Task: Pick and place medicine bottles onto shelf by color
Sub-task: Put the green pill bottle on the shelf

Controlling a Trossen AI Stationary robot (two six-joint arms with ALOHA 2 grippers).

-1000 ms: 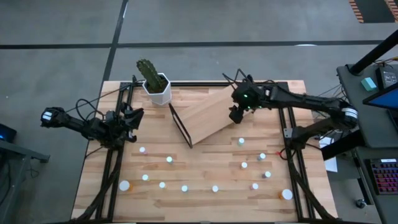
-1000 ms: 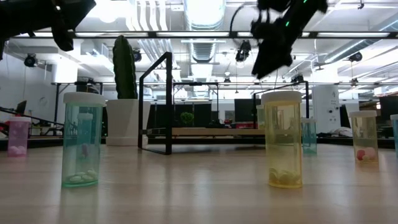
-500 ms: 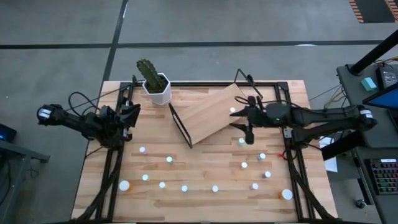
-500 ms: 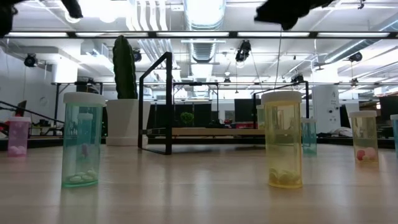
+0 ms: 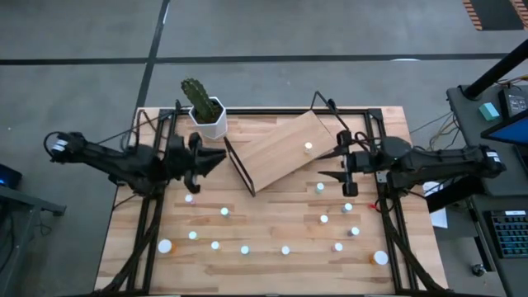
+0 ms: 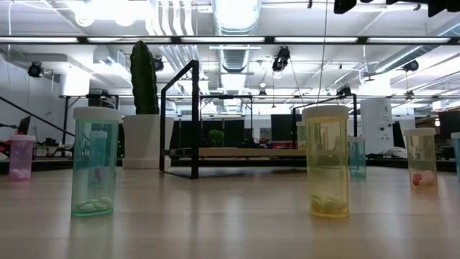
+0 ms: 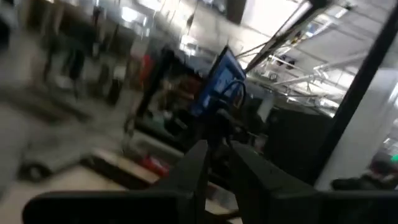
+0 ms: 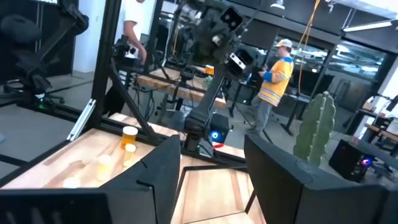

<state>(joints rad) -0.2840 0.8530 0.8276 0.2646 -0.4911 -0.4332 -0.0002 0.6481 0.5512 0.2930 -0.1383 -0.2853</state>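
Note:
The shelf (image 5: 276, 151) is a tilted light-wood board on a black wire frame at the table's far middle. One medicine bottle (image 5: 308, 147) stands on its right part. Several more medicine bottles, such as a pale-capped one (image 5: 224, 212) and a white-capped one (image 5: 380, 257), stand on the near half of the table. In the low view a green bottle (image 6: 95, 162) and a yellow bottle (image 6: 327, 162) stand upright. My right gripper (image 5: 327, 165) hovers open and level just right of the shelf, empty (image 8: 211, 162). My left gripper (image 5: 216, 157) is shut and empty, left of the shelf frame.
A cactus in a white pot (image 5: 206, 113) stands at the far edge, left of the shelf. Black rails (image 5: 148, 223) run along both sides of the table. A person in a yellow vest (image 8: 278, 74) stands in the room beyond.
My right gripper has drawn back from over the shelf toward the table's right edge and tipped from pointing down to level. A bottle now stands on the board where it was. My left gripper has risen, leaving the top of the low view, and moved toward the shelf.

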